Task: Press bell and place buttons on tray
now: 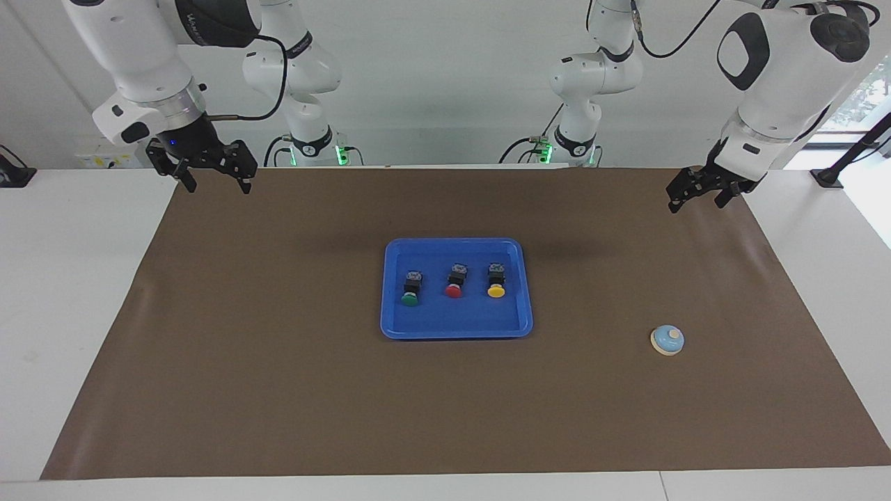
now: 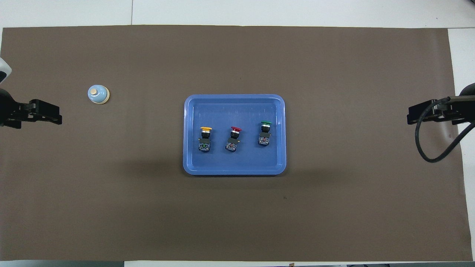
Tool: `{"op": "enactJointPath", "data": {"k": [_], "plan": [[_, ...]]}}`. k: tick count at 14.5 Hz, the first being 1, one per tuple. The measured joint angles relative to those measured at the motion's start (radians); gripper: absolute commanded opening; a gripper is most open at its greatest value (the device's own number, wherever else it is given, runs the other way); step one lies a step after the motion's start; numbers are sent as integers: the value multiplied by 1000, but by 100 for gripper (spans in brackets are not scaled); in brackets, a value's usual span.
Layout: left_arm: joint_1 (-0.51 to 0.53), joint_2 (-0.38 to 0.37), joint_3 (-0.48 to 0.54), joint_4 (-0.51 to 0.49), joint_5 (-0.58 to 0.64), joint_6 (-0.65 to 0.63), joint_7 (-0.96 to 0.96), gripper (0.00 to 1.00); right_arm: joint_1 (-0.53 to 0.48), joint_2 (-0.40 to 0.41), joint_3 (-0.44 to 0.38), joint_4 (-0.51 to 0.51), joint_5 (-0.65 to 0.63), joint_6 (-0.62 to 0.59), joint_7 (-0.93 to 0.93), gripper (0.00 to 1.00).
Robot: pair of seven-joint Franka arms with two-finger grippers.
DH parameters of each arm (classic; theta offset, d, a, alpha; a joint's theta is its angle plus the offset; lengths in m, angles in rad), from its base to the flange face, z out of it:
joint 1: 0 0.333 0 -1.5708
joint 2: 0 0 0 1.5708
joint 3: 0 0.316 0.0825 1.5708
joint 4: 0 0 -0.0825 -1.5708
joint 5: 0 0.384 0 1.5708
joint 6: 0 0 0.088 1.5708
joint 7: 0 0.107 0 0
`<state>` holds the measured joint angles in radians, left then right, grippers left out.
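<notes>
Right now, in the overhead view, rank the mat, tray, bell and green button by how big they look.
1. Brown mat, largest.
2. Blue tray.
3 and 4. Bell and green button look about alike; I would not rank them.

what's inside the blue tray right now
Three buttons lie in the tray in a row: green toward the right arm's end, red in the middle, yellow toward the left arm's end. Nothing covers them; the tray's floor directly beneath each is hidden.
</notes>
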<state>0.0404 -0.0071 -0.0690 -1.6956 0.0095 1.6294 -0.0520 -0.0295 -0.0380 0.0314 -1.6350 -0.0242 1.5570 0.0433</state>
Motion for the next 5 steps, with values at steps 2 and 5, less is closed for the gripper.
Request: {"op": "enactJointPath", "data": {"k": [2,5], "plan": [[-4,1,0,0,-17,-1,0,100,0,0,0,0,0,0,0,100],[-12,1,-1,0,-25,-1,0,100,0,0,0,0,0,0,0,100]]}}
